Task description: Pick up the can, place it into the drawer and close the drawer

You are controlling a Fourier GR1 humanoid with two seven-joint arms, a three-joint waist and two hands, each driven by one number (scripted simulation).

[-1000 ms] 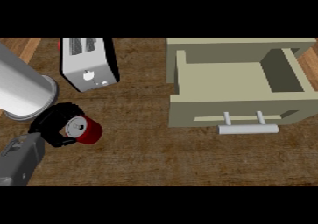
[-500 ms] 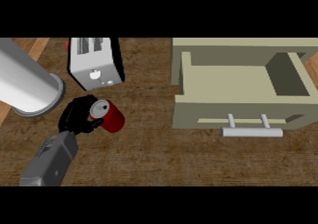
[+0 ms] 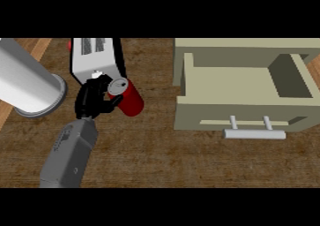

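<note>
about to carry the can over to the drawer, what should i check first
1. Left hand curled round the can: ok.
2. Can lifted off the counter: cannot tell.
3. Can apart from the toaster behind it: cannot tell.
4. Drawer open: ok.
5. Drawer handle facing the robot, free for closing: ok.

I see the can (image 3: 129, 102), red with a silver top, tilted steeply, its top toward the upper left and its red body slanting down to the right. The black fingers of the left robot hand (image 3: 94, 98) are curled round its upper end. The beige drawer (image 3: 240, 115) stands pulled open on the bench (image 3: 175, 154) at the right, its pale bar handle (image 3: 254, 134) on the near front. The can is well apart from it, to the left.
</note>
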